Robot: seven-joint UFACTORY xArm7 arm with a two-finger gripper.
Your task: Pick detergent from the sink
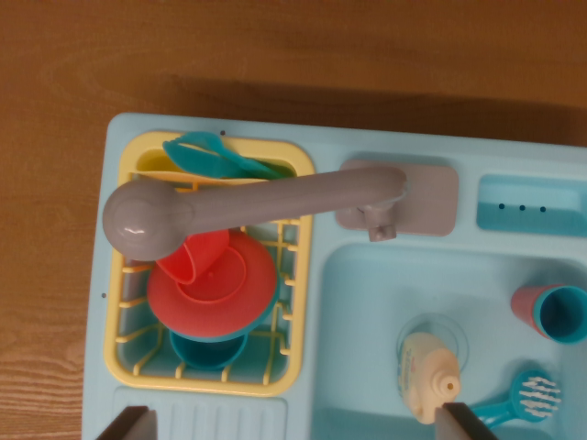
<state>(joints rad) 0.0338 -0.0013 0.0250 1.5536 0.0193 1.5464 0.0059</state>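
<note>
Because the cream plastic detergent bottle [426, 377] stands upright in the pale blue plastic sink [367, 302], the gripper [295, 423] hovers above it, spread wide and empty.

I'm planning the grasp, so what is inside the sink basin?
Inside the sink basin: a cream detergent bottle standing over the drain, a teal brush and a cup. The drain is partly covered.

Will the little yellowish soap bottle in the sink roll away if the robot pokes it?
Probably not. The detergent bottle stands upright in the sink basin, so it could tip over rather than roll. It looks like smooth plastic, so maybe slippery. It seems small and toy-like, so likely light.
</note>
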